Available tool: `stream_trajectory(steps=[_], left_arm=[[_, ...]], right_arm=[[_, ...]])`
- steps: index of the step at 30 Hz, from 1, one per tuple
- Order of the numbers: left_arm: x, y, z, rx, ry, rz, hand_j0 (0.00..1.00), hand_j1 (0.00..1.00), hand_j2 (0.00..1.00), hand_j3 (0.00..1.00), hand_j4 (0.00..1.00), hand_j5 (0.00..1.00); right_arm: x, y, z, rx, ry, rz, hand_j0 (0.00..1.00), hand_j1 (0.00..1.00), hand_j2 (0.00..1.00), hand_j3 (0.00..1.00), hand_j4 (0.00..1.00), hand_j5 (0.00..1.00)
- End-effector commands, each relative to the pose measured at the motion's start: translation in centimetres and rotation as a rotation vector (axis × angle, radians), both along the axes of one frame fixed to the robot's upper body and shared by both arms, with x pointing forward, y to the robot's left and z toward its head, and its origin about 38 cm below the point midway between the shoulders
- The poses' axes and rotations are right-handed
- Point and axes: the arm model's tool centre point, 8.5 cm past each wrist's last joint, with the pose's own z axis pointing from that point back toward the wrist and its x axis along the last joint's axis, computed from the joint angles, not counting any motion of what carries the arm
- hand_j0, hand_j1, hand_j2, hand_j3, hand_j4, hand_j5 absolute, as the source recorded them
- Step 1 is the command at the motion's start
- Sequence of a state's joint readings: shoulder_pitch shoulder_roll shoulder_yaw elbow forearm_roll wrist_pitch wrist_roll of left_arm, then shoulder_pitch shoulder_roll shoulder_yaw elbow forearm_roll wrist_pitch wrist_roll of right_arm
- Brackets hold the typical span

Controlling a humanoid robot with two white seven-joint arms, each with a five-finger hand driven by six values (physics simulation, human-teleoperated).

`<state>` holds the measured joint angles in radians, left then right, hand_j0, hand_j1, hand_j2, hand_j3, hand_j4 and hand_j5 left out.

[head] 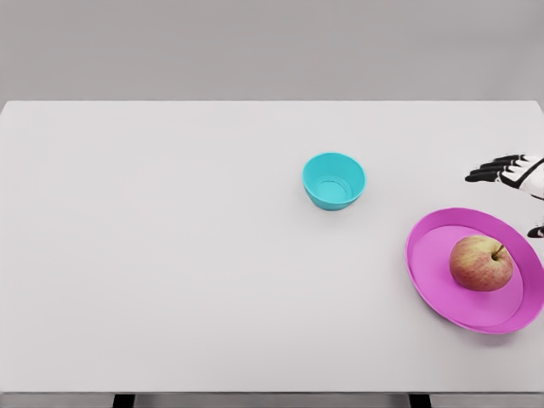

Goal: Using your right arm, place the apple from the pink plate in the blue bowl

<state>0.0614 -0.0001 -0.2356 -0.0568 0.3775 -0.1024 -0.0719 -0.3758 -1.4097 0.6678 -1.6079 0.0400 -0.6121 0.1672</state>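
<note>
Approach stage, nothing grasped yet. Your right robot hand (508,172) shows at the right edge of the head view, over the desk (170,255) just beyond the far rim of the pink plate (425,272). Dark fingers (486,174) reach leftward, spread apart and holding nothing. A dark tip lower on the same edge may be the thumb; the frame cuts it off, so don't count on that. Left arm: not in view.

Apple (481,263): red-yellow, stem up, sitting on the plate toward its right half, clear of the hand. Blue bowl (333,180): upright, nothing visible inside, on the desk up and left of the plate, apart from it.

Next move, as I judge it: bring the hand nearer and down over the apple, close the fingers round its body, lift clear of the plate rim, then carry left and farther across to the bowl. The bowl mouth looks only a little wider than the apple, so you'll want the release well centred.

Writing: none readable. No brands or labels on plate, bowl, apple or desk.
</note>
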Motion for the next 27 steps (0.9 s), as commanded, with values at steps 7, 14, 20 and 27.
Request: stream_trajectory(steps=[7, 14, 20, 27], left_arm=[[0.0, 0.0, 0.0, 0.000, 0.000, -0.001, 1.00, 1.00, 1.00, 1.00, 1.00, 1.00], [0.1, 0.0, 0.0, 0.000, -0.002, -0.001, 1.00, 1.00, 1.00, 1.00, 1.00, 1.00], [0.0, 0.0, 0.0, 0.000, -0.001, 0.001, 1.00, 1.00, 1.00, 1.00, 1.00, 1.00], [0.0, 0.0, 0.0, 0.000, 0.000, -0.001, 1.00, 1.00, 1.00, 1.00, 1.00, 1.00]], right_arm=[[-1.4, -0.7, -1.9, -0.064, 0.094, 0.005, 1.00, 1.00, 1.00, 1.00, 1.00, 1.00], [-2.1, 0.0, -2.8, -0.055, 0.124, 0.026, 1.00, 1.00, 1.00, 1.00, 1.00, 1.00], [-3.1, 0.1, -4.1, -0.057, 0.172, 0.034, 1.00, 1.00, 1.00, 1.00, 1.00, 1.00], [-2.8, 1.3, -4.6, -0.027, 0.167, 0.057, 1.00, 1.00, 1.00, 1.00, 1.00, 1.00]])
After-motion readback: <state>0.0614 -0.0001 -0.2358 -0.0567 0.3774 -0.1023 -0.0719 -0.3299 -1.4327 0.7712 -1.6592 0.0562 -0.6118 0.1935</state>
